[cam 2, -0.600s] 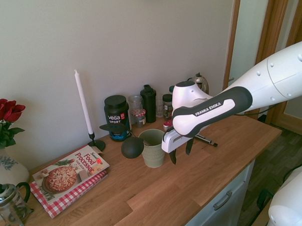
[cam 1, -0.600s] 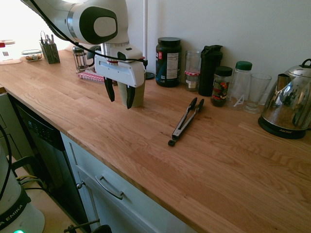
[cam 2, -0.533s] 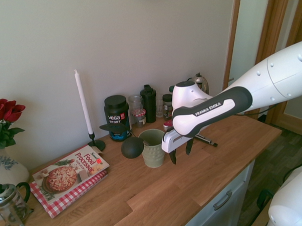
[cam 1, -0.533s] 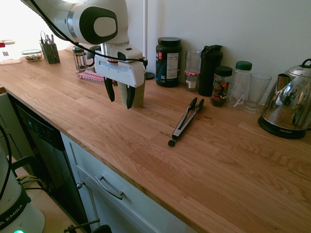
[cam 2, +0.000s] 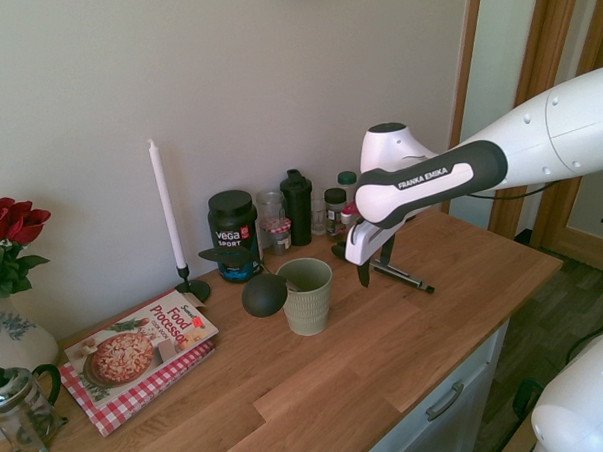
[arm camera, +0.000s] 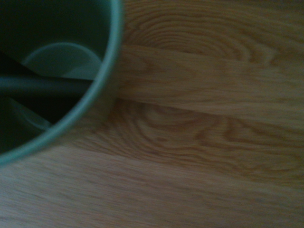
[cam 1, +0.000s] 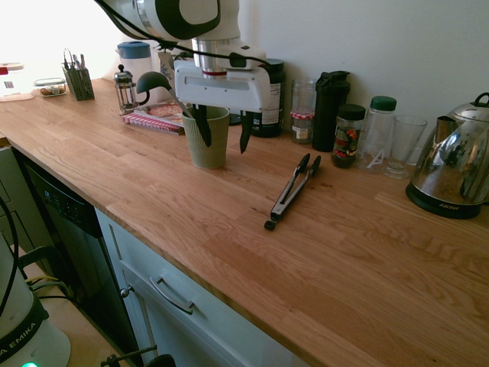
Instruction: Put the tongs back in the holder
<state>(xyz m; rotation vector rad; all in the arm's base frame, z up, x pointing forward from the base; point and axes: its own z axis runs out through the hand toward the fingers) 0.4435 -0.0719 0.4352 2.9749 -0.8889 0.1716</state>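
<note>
Right of centre in the first exterior view, the tongs (cam 1: 293,192) lie flat on the counter (cam 1: 344,252), so nothing is done yet: grasping, lifting and slotting into the green holder (cam 1: 208,142), upper left of centre, all remain (a ladle (cam 1: 157,86) already leans there). The gripper (cam 1: 223,147) hangs pointing down, fingers spread and empty, beside the holder.

Bare wood on the counter (cam 1: 252,260) between green cup (cam 1: 208,139) and tongs (cam 1: 291,193); passage there. Ladle (cam 1: 157,86) leans out over cup rim, blocking that side. Jars and bottles (cam 1: 345,126) wall off the back.
</note>
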